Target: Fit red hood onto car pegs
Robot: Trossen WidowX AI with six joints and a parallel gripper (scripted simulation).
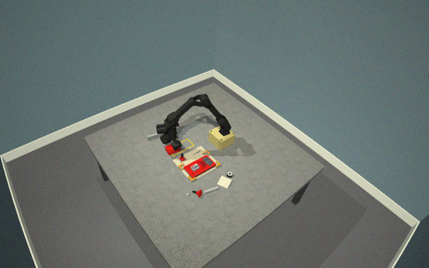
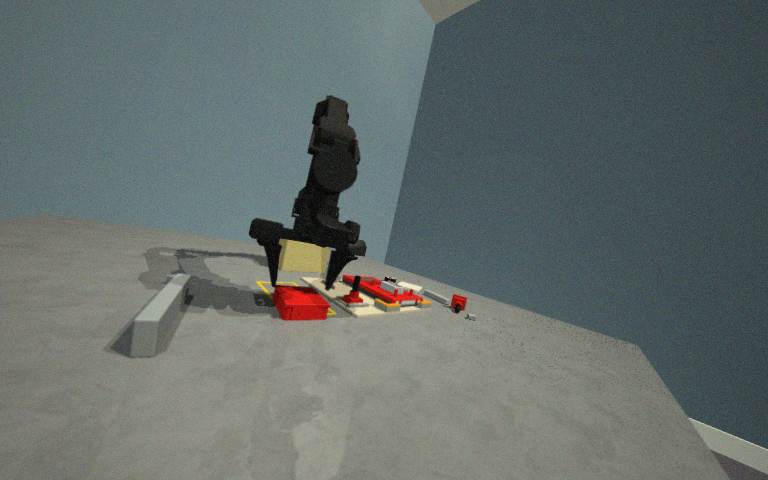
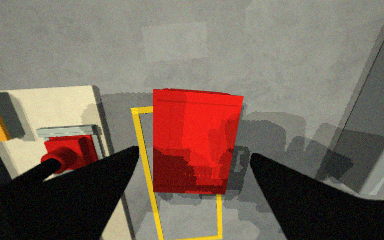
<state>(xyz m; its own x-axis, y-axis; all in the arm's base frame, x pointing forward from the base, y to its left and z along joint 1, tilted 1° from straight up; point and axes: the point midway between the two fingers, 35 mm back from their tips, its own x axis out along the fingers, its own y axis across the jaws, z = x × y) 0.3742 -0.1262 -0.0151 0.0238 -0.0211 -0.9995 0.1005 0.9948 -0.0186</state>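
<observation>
The red hood (image 1: pixel 170 149) (image 2: pixel 303 305) (image 3: pixel 200 125) lies roof up on the table, partly over a yellow outline. My gripper (image 2: pixel 301 287) (image 3: pixel 196 154) is open and empty. Its fingers point down above the hood, with one tip out to each side in the wrist view; no contact shows. The red chassis (image 1: pixel 191 172) (image 2: pixel 368 287) sits between orange corners on the cream jig board (image 1: pixel 177 161) (image 3: pixel 75 100). The grey engine block (image 1: pixel 195 166) (image 2: pixel 391 286) is on its deck. Small red pegs show near the engine, but not all can be made out. The hood's corner holes are hidden.
A red piece with a black post (image 1: pixel 181 158) (image 2: pixel 353 297) (image 3: pixel 70 152) stands on the board beside the left finger. A grey bar (image 1: pixel 152 136) (image 2: pixel 161 316) lies beyond the hood. A cream square (image 1: pixel 224 182), a wheel (image 1: pixel 229 173) and a light bar (image 1: pixel 210 190) lie past the chassis.
</observation>
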